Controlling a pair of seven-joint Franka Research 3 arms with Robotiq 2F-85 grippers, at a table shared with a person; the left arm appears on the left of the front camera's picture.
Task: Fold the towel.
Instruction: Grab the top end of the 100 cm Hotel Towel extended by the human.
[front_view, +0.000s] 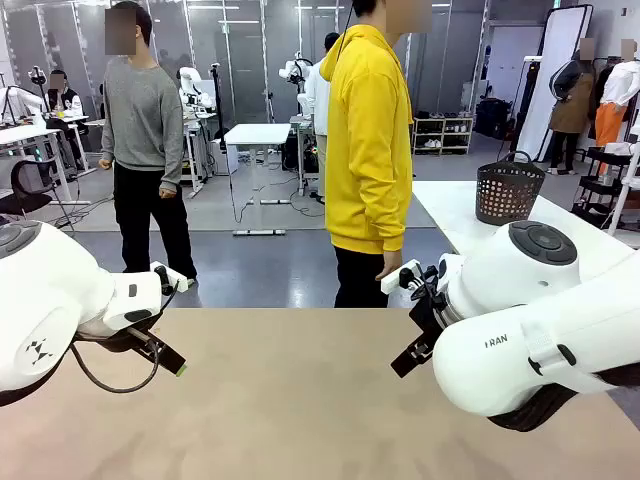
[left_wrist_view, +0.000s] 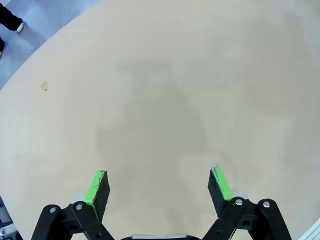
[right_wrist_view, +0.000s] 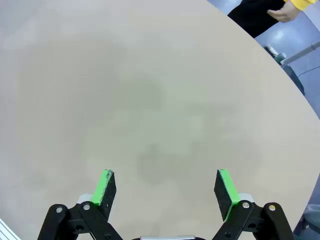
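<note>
The towel I cannot place from my views, so where it lies I cannot tell. The left gripper (left_wrist_view: 159, 172) hangs over the tan desk (front_view: 300, 400) with its jaws spread wide and nothing between the green pads (left_wrist_view: 98, 187); the right gripper (right_wrist_view: 166, 172) is just as wide and holds nothing. Under both I see open desk top, with room on every side of the fingers. In the left wrist view the desk's edge curves across the top left corner, with grey floor beyond it and a small pale mark (left_wrist_view: 44, 86) on the top near that edge. In the right wrist view the edge cuts the top right corner, where a person's hand (right_wrist_view: 287, 12) in a yellow cuff shows past it. From the front, that person in a yellow hoodie (front_view: 368, 140) stands at the far edge. The bulky right arm (front_view: 530, 340) hides the desk's right side from me. A dark basket (front_view: 507, 190) sits on a separate white table behind.
</note>
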